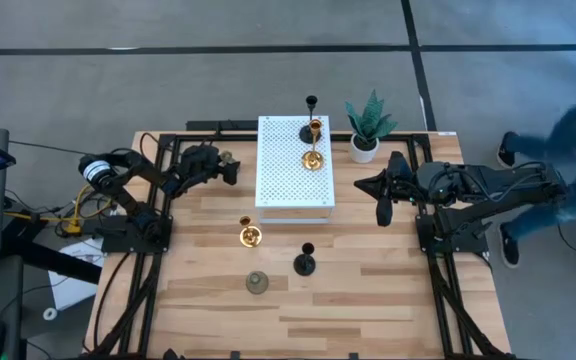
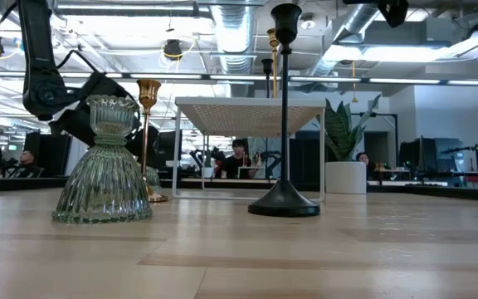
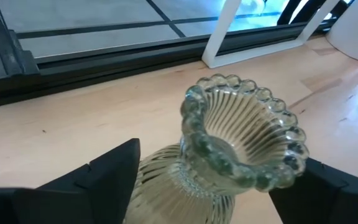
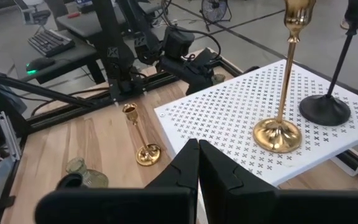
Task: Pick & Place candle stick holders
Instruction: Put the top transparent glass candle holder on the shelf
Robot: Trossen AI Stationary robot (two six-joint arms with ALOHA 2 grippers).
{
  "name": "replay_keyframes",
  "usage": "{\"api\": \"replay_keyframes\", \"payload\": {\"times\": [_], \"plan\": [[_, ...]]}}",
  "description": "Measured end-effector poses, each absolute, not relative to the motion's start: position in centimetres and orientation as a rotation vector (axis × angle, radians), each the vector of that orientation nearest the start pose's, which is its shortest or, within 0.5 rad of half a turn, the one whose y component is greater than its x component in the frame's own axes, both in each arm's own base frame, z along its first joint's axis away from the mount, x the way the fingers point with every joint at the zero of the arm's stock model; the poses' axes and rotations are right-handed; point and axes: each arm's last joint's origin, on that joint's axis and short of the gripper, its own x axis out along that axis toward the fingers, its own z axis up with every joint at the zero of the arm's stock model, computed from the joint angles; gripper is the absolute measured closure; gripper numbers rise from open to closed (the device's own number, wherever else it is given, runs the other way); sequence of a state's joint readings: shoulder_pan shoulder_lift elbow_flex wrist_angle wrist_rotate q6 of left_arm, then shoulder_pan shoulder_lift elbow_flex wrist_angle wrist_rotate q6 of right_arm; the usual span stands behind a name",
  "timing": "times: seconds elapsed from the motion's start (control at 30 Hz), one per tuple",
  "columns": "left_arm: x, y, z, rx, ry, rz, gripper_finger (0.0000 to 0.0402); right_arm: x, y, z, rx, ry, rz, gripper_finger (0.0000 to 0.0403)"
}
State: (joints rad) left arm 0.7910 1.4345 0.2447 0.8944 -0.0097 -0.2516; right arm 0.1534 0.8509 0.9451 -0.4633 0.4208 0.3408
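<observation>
On the near part of the pale wooden worktop (image 1: 368,300) stood a squat, ribbed, grey-green glass candle holder (image 1: 257,283), with a slim black candle holder on a round base (image 1: 305,263) just to its right. A little farther, left of centre, stood a shiny gold candle holder (image 1: 250,236).

Beyond them, mid-worktop, a white perforated metal stand (image 1: 278,185) carried a second gold candle holder (image 4: 281,134) and, at its far right corner, a second tall black candle holder (image 4: 325,106). Right of the stand, at the far edge, sat a green leafy plant in a white pot (image 1: 366,128).

The left claw (image 1: 226,167) hung just left of the stand, its dark fingers (image 3: 101,177) spread either side of a second ribbed grey-green glass holder with a beaded rim (image 3: 235,149), not yet gripping it as it stood on the wood.

The right claw (image 1: 381,187) waited right of the stand, its two fingers (image 4: 182,171) pressed together on nothing.

A person in blue (image 1: 568,150) was at the far right, off the worktop.
</observation>
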Motion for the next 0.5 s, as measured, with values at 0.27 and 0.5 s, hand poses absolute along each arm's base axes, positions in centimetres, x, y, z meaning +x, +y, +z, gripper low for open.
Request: {"api": "replay_keyframes", "payload": {"times": [0.27,0.5], "plan": [[15.69,15.91,13.17,-0.352,0.18,0.828,0.0136,17.18,1.45,35.05,0.23,0.308,-0.322,0.0403],[15.7,15.92,13.26,-0.349,0.174,0.828,0.0189,17.18,1.46,35.05,0.23,0.307,-0.322,0.0403]]}}
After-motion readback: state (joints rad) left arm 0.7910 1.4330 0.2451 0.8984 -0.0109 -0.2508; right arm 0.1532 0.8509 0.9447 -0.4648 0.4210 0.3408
